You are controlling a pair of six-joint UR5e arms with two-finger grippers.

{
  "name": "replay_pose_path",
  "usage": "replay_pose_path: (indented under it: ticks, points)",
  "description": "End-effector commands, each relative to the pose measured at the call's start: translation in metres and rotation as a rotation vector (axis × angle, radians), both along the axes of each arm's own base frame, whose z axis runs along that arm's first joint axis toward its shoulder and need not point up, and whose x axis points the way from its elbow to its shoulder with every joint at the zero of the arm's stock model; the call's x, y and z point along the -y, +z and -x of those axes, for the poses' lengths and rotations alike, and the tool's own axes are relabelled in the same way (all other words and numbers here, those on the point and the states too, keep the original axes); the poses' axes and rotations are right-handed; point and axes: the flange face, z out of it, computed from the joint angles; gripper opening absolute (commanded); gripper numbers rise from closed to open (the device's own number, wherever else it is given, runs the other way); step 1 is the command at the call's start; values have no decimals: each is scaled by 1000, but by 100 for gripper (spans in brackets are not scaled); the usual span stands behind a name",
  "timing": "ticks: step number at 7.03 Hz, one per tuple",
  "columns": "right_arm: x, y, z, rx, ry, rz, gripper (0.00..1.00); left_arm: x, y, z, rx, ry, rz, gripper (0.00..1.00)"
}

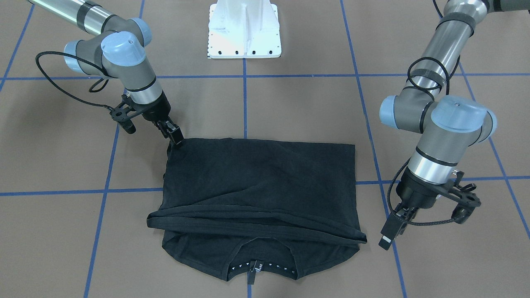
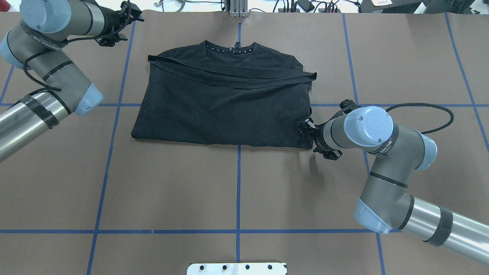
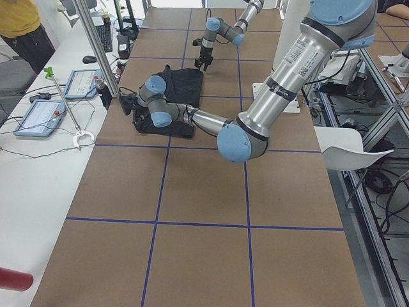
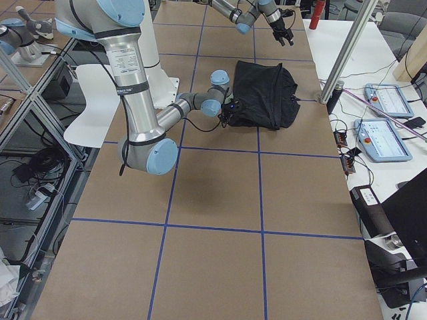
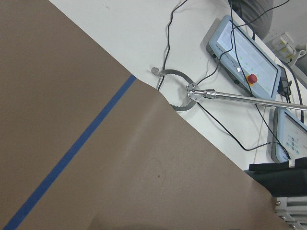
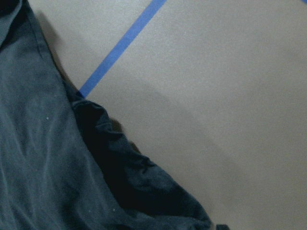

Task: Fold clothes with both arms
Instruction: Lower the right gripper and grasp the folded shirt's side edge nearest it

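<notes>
Shirt: the black short-sleeved T-shirt [image 2: 221, 110] lies pretty flat on the brown paper-covered worktop [image 2: 237, 191], roughly mid-worktop, folded over once into a wide rectangle.
Collar: the dotted neck lining [image 2: 229, 47] sits at the far edge, away from the robot. The doubled-over hem band [image 1: 256, 227] runs left to right just near of it, a bit slanted.
Right hand: the black two-finger right hand [image 1: 176, 136] is down at the shirt's near right corner with its tips on the cloth. It's still open and just closing on that corner, though the fabric peaks up to it.
Right wrist view: only dark bunched cloth beside a blue tape line [image 6: 120, 48], no fingers showing.
Left hand: the black two-finger left hand [image 1: 389, 234] hangs just beside the shirt's far left corner, off the cloth, pointing down at bare worktop. Its fingers are wide apart.
Left wrist view: the worktop's far edge, then a white side bench [image 5: 144, 33] with grey touch-screen pendants [image 5: 244, 52] and a long metal grabber stick [image 5: 240, 96] on it.
Base: the white bolted pedestal [image 1: 244, 29] stands at the near edge, centred between the two arms.
</notes>
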Motion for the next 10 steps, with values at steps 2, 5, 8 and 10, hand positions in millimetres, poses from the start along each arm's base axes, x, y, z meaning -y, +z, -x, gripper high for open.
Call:
replay_pose_path:
  ticks: [2, 5, 8, 10]
  points:
    - [13, 0, 4, -8, 7, 1, 1, 0, 0, 0, 1, -1, 0, 87]
    - [22, -4, -12, 15, -24, 11, 0, 0, 1, 0, 1, -2, 2, 87]
    - [12, -17, -29, 66, -71, 30, 0, 0, 1, 0, 1, -2, 2, 87]
    - [21, -5, -36, 42, -39, 27, 33, 0, 3, 0, 2, -2, 5, 87]
